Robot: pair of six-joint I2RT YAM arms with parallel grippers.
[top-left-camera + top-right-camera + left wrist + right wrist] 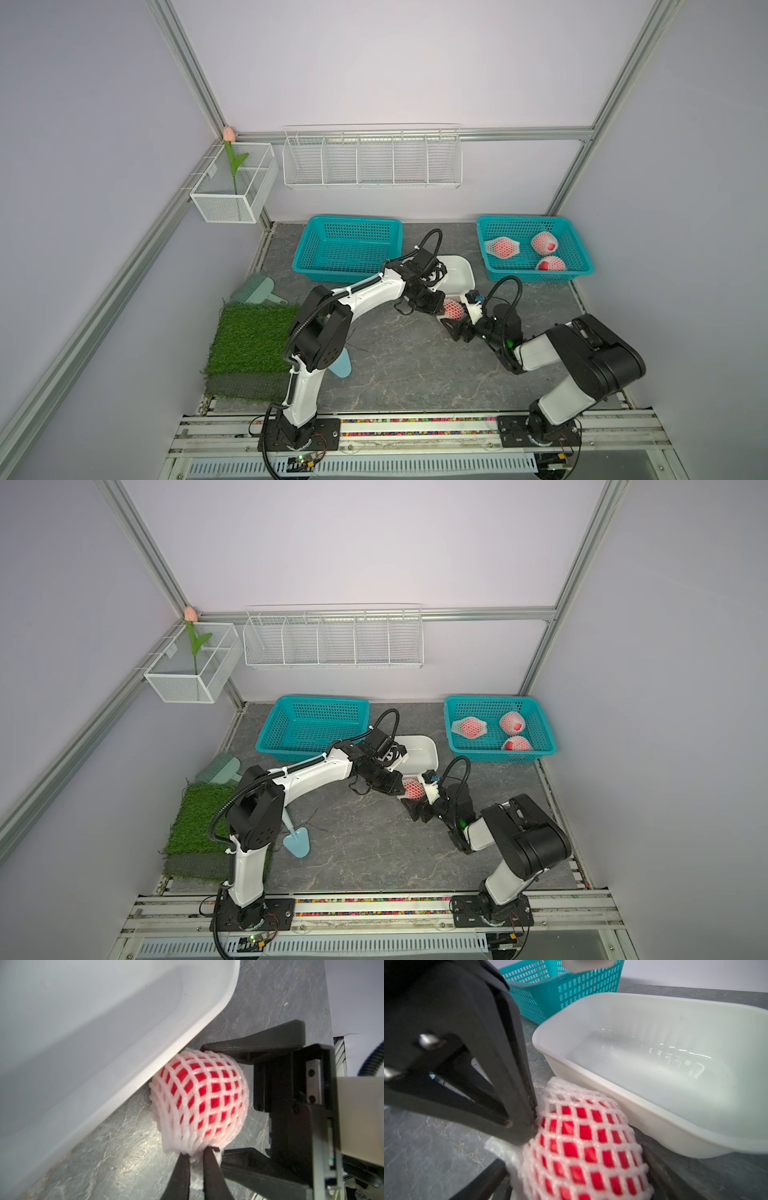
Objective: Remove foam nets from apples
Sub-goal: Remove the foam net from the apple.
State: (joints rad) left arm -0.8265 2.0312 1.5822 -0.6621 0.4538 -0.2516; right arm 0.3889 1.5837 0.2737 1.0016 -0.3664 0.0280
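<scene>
The left fingers (211, 1169) are clenched on the bunched tail of the foam net (176, 1142), pinching it flat. The right fingers (259, 1043) stand wide, pressing the netted apple (216, 1086) from two opposite sides and grasping it. The apple is over the middle of the table, just beside the near rim of the white tub (633, 1111); whether the net touches that rim cannot be told. To the rear left of the tub stands a teal basket (307, 253). A second teal basket (540, 275) at the rear right holds three more netted apples (503, 247), well apart from both arms. Bare grey table (415, 365) lies open in front of the fingers, toward the arm bases.
</scene>
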